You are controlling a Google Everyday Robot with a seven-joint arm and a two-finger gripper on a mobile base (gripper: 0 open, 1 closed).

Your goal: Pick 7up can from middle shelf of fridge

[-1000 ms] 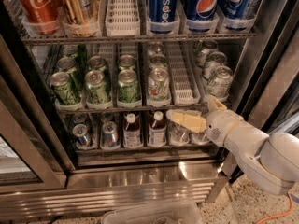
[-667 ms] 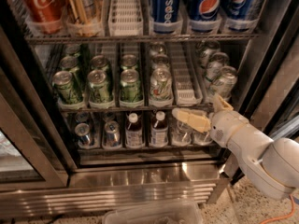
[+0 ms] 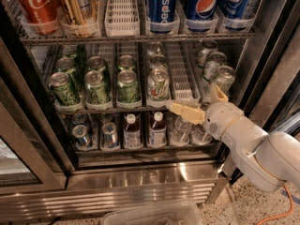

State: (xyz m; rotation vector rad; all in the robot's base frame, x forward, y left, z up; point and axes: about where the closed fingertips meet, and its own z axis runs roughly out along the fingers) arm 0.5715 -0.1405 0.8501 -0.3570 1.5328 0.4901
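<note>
The fridge [image 3: 140, 184] stands open before me. Its middle shelf [image 3: 93, 109] carries white lane trays of short cans. The front 7up can [image 3: 158, 84], pale silver-white with green print, stands upright at the front of the middle lane, with two similar cans behind it. My gripper [image 3: 200, 102] is open and empty. It hovers at the shelf's front edge, just right of and slightly below the 7up can, in front of an empty white lane tray [image 3: 180, 74]. One finger [image 3: 185, 111] points left toward the can; the other [image 3: 218, 93] points up.
Dark green cans [image 3: 96, 86] fill the left lanes. Silver cans [image 3: 222, 78] stand in the right lane, close to my gripper. Pepsi cans [image 3: 161, 3] and a Coke can [image 3: 35, 3] sit above; small bottles [image 3: 157, 130] below. A clear plastic bin [image 3: 154, 214] lies on the floor.
My gripper has risen a little, from the bottle rack's level up to the middle shelf's front edge. The cans have not moved.
</note>
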